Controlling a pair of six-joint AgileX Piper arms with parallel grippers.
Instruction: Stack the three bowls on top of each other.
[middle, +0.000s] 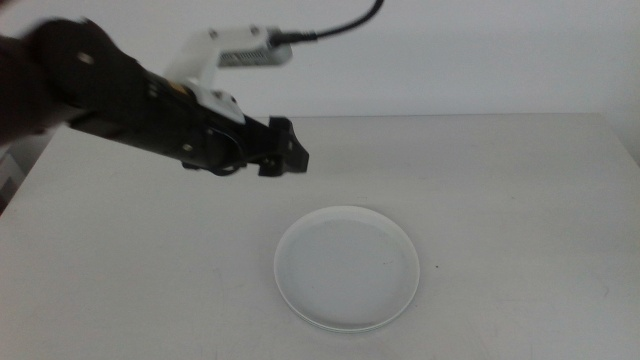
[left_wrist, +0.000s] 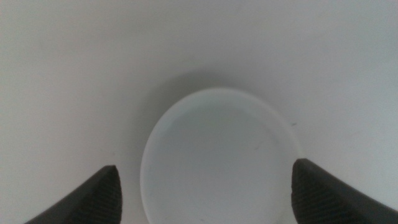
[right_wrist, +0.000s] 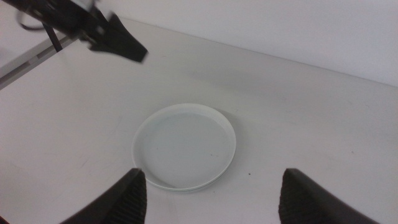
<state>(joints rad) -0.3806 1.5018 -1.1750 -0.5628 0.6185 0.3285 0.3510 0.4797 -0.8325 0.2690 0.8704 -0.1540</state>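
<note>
A stack of bowls (middle: 347, 269), white on top with another rim showing beneath, sat near the middle of the table's (middle: 520, 200) front edge. The left gripper (middle: 290, 152) hung above the table behind it, jaws spread wide and empty. The right gripper (right_wrist: 208, 199) hovered off the stack, jaws also wide apart.

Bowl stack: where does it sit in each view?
Middle view: the bowl stack lies low, right of centre, below the raised left pincer.
Left wrist view: bottom centre, between that pincer's wide-apart jaws.
Right wrist view: centre, left pincer at upper left.
Shared landmark: the stack's round white rim.
</note>
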